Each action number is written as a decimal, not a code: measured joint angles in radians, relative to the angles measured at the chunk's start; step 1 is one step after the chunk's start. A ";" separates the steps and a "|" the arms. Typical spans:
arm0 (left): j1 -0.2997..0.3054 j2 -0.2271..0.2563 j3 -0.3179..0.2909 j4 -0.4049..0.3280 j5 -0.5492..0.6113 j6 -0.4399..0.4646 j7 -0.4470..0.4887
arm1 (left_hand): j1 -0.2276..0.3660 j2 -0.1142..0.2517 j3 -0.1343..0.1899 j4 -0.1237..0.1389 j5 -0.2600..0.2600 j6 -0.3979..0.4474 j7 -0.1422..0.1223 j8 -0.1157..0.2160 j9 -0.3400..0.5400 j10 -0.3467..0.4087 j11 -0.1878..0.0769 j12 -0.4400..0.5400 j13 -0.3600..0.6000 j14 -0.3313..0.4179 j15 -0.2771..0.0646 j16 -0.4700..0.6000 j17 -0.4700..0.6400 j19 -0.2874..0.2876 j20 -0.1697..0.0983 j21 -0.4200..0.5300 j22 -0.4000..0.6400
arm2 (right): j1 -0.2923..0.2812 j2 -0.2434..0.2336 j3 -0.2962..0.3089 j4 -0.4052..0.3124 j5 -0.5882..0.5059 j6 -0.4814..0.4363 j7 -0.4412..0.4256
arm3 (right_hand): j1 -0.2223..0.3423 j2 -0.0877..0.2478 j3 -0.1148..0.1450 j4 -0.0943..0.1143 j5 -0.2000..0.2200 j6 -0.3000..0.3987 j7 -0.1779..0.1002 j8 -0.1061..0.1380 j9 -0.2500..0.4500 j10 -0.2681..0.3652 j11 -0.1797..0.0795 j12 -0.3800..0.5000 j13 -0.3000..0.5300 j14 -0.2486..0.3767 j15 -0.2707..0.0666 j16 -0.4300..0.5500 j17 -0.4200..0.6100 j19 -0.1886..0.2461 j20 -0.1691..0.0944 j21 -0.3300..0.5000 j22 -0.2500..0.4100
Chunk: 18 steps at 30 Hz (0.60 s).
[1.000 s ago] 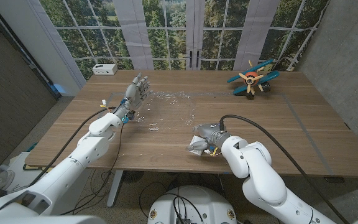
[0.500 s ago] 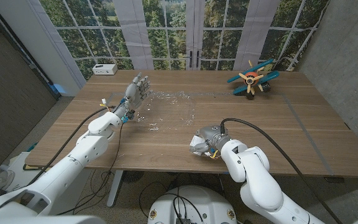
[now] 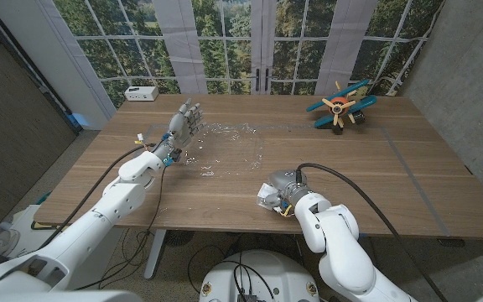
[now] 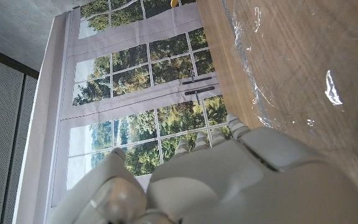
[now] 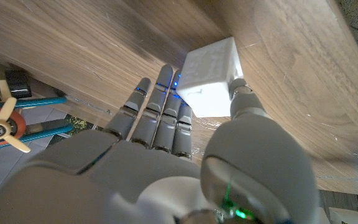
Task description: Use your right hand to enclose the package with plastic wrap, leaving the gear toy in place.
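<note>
The right hand (image 3: 273, 193) sits near the front edge of the desk (image 3: 359, 176), slightly right of centre, and holds the package (image 3: 266, 195), a small white box. In the right wrist view the fingers (image 5: 156, 112) lie close together and extend along one side of the package (image 5: 209, 76), while the thumb presses against its opposite side, so the box is clamped between thumb and fingers. The package is held at the desk surface; whether it rests on the wood cannot be determined. The plastic wrap (image 3: 225, 147), a clear crinkled sheet, lies spread on the desk at centre-left, beyond the right hand and apart from the package. The left hand (image 3: 184, 123) stands raised over the far-left part of the desk at the left edge of the plastic wrap, its fingers (image 3: 190, 110) extended upward, slightly apart, holding nothing. In the left wrist view the back of the left hand (image 4: 229, 180) appears, with the edge of the plastic wrap (image 4: 272, 68) lying on the wood next to it. A toy airplane (image 3: 340, 103) with blue wings, an orange nose and a pale propeller stands at the far-right part of the desk, well apart from both hands and from the plastic wrap; it also appears in the right wrist view (image 5: 8, 121). A small white box-shaped device (image 3: 141, 93) rests at the far-left corner of the desk. Behind the desk, a window backdrop with trees (image 3: 225, 33) stands upright.
</note>
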 measured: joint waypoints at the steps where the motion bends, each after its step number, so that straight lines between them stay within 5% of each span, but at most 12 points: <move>1: 0.001 0.000 -0.001 0.000 0.000 0.000 0.000 | 0.000 0.000 0.000 0.000 0.000 0.000 0.000 0.000 0.000 0.000 0.000 0.000 0.000 0.000 0.000 0.000 0.000 0.000 0.000 0.000 0.000 | -0.002 0.002 0.002 0.002 0.003 0.000 -0.012 | 0.005 -0.005 0.003 0.000 -0.004 0.020 0.000 0.010 0.004 0.018 -0.001 0.015 0.009 0.018 -0.003 0.014 0.015 0.007 0.000 0.004 0.001; 3: 0.005 0.000 -0.003 0.000 -0.002 0.000 0.000 | 0.000 0.000 0.000 0.000 0.000 0.000 0.000 0.000 0.000 0.000 0.000 0.000 0.000 0.000 0.000 0.000 0.000 0.000 0.000 0.000 0.000 | -0.005 0.005 0.003 0.003 0.007 0.000 -0.024 | 0.009 -0.009 0.005 -0.002 -0.008 0.040 0.000 0.025 0.012 0.033 -0.001 0.035 0.023 0.034 -0.010 0.029 0.031 0.014 -0.007 0.007 0.001; 18: 0.025 0.012 -0.016 -0.019 -0.010 -0.009 0.000 | 0.000 0.000 0.000 0.000 0.000 0.000 0.000 0.000 0.000 0.000 0.000 0.000 0.000 0.000 0.000 0.000 0.000 0.000 0.000 0.000 0.000 | -0.004 0.009 0.018 0.005 0.057 0.012 -0.146 | 0.022 -0.022 0.010 -0.001 -0.016 0.055 -0.001 0.034 0.014 0.042 -0.004 0.061 0.051 0.045 -0.017 0.025 0.042 0.021 -0.007 0.007 0.001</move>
